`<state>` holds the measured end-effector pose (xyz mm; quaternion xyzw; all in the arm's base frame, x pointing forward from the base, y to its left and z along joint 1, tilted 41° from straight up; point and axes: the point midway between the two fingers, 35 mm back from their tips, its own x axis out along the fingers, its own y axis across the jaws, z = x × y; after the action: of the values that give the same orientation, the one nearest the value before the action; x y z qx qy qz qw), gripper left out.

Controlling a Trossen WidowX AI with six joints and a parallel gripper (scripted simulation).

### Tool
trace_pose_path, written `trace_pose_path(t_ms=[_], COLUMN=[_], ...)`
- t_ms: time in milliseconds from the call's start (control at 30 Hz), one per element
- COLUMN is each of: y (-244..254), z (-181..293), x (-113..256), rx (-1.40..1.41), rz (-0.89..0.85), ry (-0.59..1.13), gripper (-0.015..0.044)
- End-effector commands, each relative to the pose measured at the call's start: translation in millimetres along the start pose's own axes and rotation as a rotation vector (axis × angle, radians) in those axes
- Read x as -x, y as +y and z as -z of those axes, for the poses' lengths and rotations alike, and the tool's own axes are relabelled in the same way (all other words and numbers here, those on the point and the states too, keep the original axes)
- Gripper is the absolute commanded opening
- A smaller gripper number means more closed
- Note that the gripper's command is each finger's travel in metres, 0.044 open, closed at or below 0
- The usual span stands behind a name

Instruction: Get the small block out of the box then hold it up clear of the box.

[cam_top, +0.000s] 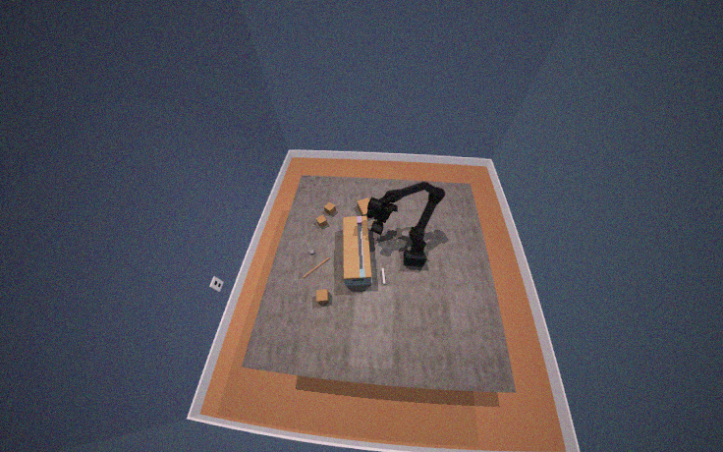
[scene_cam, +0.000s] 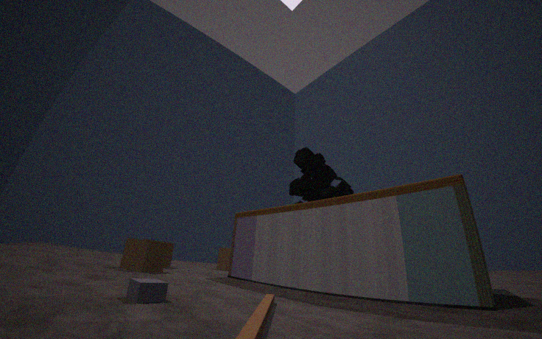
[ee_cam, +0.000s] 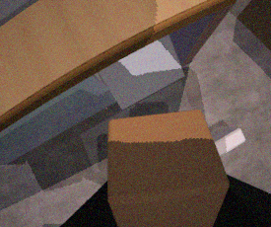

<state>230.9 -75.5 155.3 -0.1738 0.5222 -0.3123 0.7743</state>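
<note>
The box (cam_top: 352,247) (scene_cam: 328,248) (ee_cam: 73,54) stands upright with a wooden top and a narrow slot along it. Its pale purple end is at the back and its teal end nearer the front in the top view. My gripper (cam_top: 379,216) (ee_cam: 161,184) is beside the purple end, on the arm's side of the box. It is shut on an orange-brown block (ee_cam: 157,129), which fills the space between the black fingers in the wrist view. The block's underside is hidden. No block can be made out for sure on the shelf through the clear front.
A wooden block (cam_top: 362,205) stands just behind the purple end, close to the arm. Other wooden blocks (cam_top: 329,207) (cam_top: 321,220) (cam_top: 322,296), a small grey block (cam_top: 311,252) (scene_cam: 147,291) and a wooden stick (cam_top: 315,267) (scene_cam: 260,316) lie beyond the box. A white bar (cam_top: 383,275) lies on the arm's side.
</note>
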Motion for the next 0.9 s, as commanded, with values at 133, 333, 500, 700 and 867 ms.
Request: trace_pose_path(t_ms=[133, 333, 500, 700, 867], y=[2.7, 4.4, 5.7, 7.1, 8.1], z=[-0.6, 0.1, 0.5, 0.8, 1.0], x=[7.0, 11.9, 16.1, 21.3, 25.6], rx=[0.344, 0.601, 0.815, 1.072, 1.286], rz=[0.025, 0.044, 0.061, 0.084, 0.104], ry=[-0.004, -0.003, 0.0, 0.007, 0.016], gripper=[0.0, 0.0, 0.0, 0.0, 0.0])
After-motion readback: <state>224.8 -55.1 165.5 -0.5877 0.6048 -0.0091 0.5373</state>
